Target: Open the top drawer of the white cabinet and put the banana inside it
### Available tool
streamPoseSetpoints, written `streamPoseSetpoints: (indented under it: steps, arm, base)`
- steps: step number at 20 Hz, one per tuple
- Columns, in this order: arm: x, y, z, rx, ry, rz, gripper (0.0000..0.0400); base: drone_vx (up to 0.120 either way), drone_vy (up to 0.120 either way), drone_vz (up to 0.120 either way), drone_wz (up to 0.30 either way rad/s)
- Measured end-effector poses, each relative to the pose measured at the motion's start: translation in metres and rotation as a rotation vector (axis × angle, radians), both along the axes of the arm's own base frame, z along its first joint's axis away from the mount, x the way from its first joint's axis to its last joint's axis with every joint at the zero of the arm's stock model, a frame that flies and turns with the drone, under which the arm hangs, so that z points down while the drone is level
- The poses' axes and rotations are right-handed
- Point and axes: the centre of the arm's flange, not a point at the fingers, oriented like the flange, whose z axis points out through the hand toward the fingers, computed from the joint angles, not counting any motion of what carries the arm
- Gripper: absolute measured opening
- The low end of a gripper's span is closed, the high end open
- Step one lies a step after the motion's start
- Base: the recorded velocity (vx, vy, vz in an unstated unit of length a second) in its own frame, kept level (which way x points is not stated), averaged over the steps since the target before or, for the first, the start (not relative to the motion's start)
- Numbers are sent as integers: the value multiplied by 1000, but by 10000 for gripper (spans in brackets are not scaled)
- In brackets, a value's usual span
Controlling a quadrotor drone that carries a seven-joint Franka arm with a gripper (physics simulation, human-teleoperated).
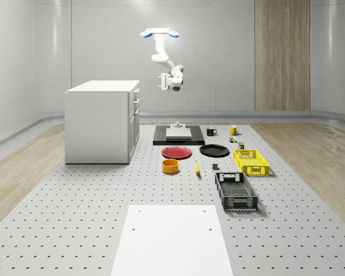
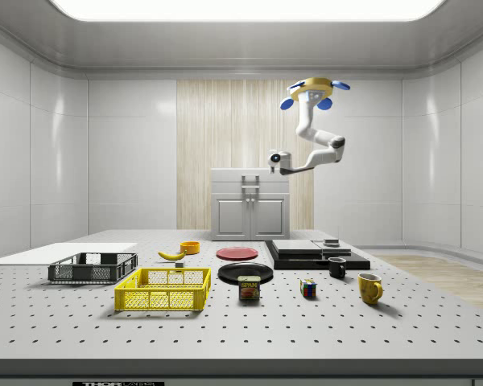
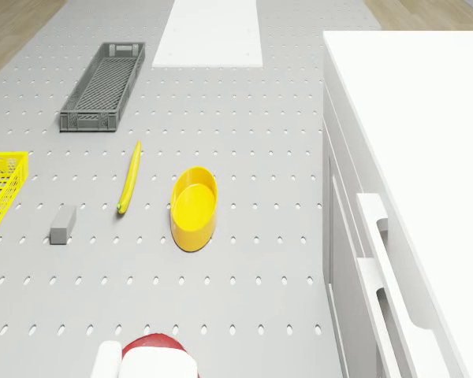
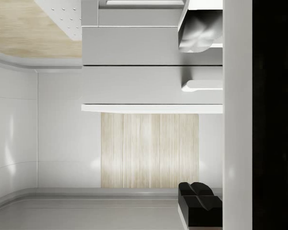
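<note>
- The white cabinet (image 1: 102, 122) stands at the whole-scene view's left, its top drawer (image 1: 135, 94) shut, with the handle (image 3: 394, 260) running along the front face.
- The banana (image 1: 196, 168) lies on the perforated table (image 1: 75, 218), its long axis running away from the whole-scene camera, between the yellow bowl (image 1: 170, 166) and the grey crate (image 1: 236, 191), well apart from the cabinet.
- My gripper (image 1: 160, 81) hangs in the air level with the top drawer and faces the cabinet front, near it but not touching; the handle lies straight ahead of the jaws.
- I cannot tell how wide the jaws stand; they appear to hold nothing.
- The drone (image 1: 159, 33) hovers high over the black slab (image 1: 178, 137), beside the cabinet.
- My judgement: I close on the handle first; the banana waits.
</note>
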Motion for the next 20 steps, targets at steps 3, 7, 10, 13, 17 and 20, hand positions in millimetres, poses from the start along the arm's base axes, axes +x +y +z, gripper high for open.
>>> streamPoseSetpoints:
  steps: [3, 7, 10, 13, 17, 20]
  arm:
    - [0, 0, 0, 0, 0, 0, 400]
    - [0, 0, 0, 0, 0, 0, 400]
    - [0, 0, 0, 0, 0, 0, 400]
    - [0, 0, 0, 0, 0, 0, 400]
    - [0, 0, 0, 0, 0, 0, 400]
    - [0, 0, 0, 0, 0, 0, 400]
  base:
    - [120, -120, 0, 0]
    - [50, -120, -40, 0]
    - [0, -13, -120, 0]
    - [0, 0, -120, 0]
    - [60, 0, -100, 0]
    - [120, 0, 0, 0]
